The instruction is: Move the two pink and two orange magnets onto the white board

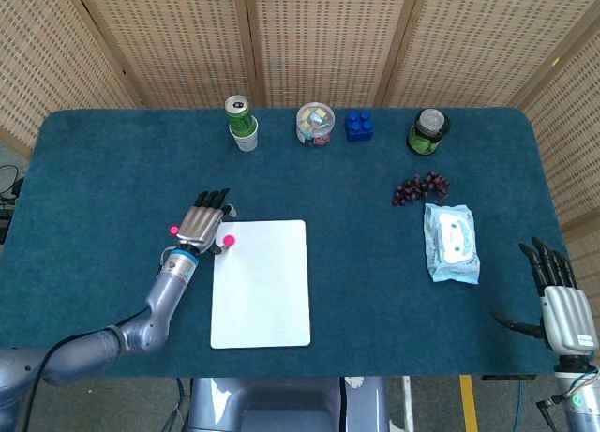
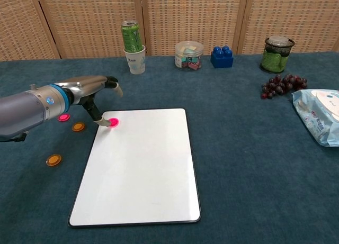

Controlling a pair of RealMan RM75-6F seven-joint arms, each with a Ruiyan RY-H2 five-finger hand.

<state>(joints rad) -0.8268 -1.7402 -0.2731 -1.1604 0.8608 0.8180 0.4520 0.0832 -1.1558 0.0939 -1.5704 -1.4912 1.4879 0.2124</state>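
Progress so far: one pink magnet sits on the far left corner of the white board, w/ the left hand over it, a fingertip touching or pinching it; can't tell if it's let go yet. So 1 of 4 is basically there. Left to do: the other pink magnet and an orange magnet, both on the cloth just left of the board, plus a second orange magnet nearer, also off the board. Right hand is at the near right corner, fingers spread, holding nothing.

Surface is a table under dark blue cloth. Behind it are woven wicker screens, with some grey floor and cables visible around the table.
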